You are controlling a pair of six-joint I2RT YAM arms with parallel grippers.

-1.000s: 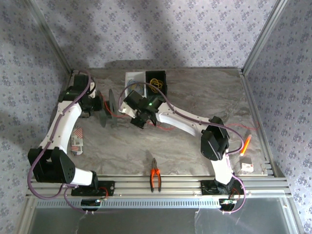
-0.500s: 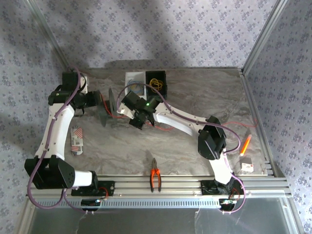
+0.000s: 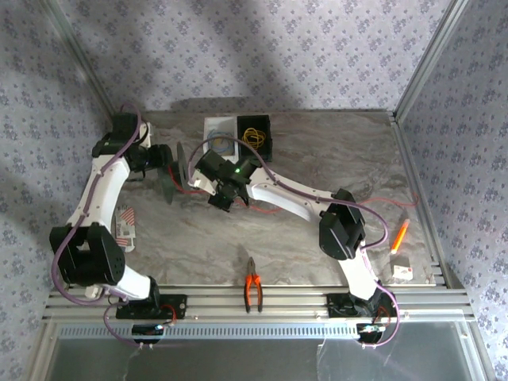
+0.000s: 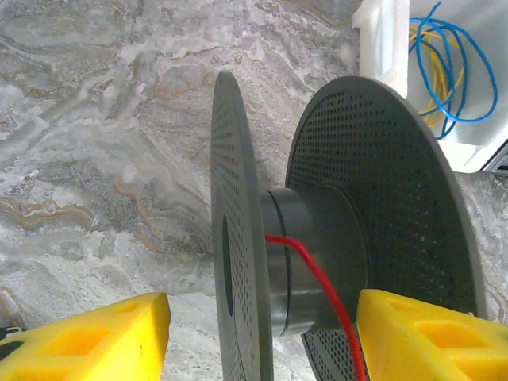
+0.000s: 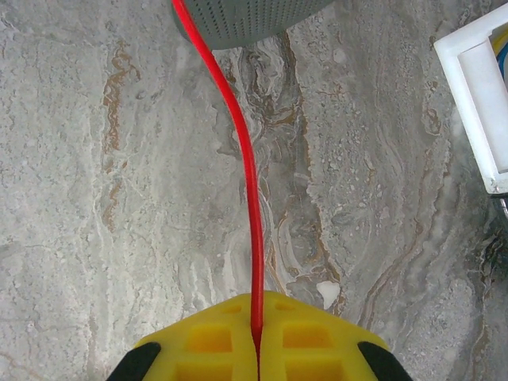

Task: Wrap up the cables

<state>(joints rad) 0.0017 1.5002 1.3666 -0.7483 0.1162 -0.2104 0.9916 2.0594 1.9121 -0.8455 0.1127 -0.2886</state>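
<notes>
Red cable, grey perforated spool, yellow fingers, grey marbled table.

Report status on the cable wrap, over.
Left gripper open, pads either side of spool. Right gripper shut on red wire. Wire leads to spool hub. White tray close behind spool.

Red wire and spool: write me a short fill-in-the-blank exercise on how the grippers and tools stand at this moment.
1. The right gripper is ___ on the red wire.
2. The left gripper stands ___, with the spool between its fingers.
3. The red wire crosses the spool's central ___.
4. The pliers lie at the ___ edge of the table.
Missing words: shut; open; hub; near.
</notes>
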